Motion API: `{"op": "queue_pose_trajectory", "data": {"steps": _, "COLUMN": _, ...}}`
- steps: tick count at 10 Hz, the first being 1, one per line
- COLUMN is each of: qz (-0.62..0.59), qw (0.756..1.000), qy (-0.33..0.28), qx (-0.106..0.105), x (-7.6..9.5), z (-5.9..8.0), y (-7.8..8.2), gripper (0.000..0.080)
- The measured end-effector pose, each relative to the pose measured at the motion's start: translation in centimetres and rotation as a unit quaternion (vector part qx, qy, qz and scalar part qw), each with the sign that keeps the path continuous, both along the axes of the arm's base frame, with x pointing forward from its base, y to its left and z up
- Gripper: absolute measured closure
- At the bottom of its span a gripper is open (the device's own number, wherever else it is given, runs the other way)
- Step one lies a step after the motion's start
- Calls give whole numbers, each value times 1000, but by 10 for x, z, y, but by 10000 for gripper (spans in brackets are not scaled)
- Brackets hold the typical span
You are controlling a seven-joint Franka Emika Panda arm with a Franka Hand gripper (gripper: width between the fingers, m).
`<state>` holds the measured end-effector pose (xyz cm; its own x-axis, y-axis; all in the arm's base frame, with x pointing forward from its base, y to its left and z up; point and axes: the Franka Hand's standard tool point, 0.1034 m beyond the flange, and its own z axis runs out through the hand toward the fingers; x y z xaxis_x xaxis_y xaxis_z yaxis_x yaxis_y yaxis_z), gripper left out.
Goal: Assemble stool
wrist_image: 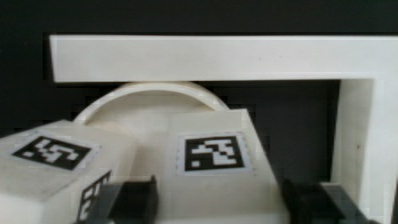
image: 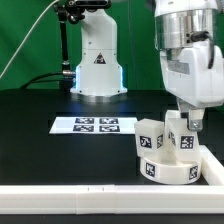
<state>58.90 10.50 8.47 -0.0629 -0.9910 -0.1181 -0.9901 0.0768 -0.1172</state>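
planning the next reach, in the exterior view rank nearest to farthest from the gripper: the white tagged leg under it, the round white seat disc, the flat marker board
1. White blocky tagged leg, directly at the gripper, on the seat.
2. Round white plastic seat disc, just below, at the exterior view's right.
3. Flat white marker board, apart on the black table, toward the exterior view's left.

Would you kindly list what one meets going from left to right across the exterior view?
Robot base → marker board → seat disc with legs standing on it. The gripper overlaps the legs, so I leave it unplaced.
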Motion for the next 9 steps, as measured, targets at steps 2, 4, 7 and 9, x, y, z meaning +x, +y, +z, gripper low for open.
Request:
{"op": "queue_pose_trajectory", "data": {"steps": 2, "qz": -15, "qw": 1000, "qy": 0, "qx": 6, "x": 0, "z": -1, "y": -2, "gripper": 461}}
{"op": "queue_pose_trajectory", "data": {"steps": 4, "qz": -13, "qw": 1000, "qy": 0, "qx": 6, "x": 0, "z": -1, "y": 0, "gripper": 282}}
{"op": "queue_pose_trajectory", "data": {"steps": 7, "qz": 34, "qw": 999, "qy": -14, "qx": 6, "x": 5, "z": 15, "y": -3, "gripper": 157}}
{"op": "queue_pose_trajectory", "data": {"steps": 9, "qz": 59, "qw": 998, "qy": -27, "qx": 4, "x": 9, "z": 26, "y": -4, "gripper": 152}}
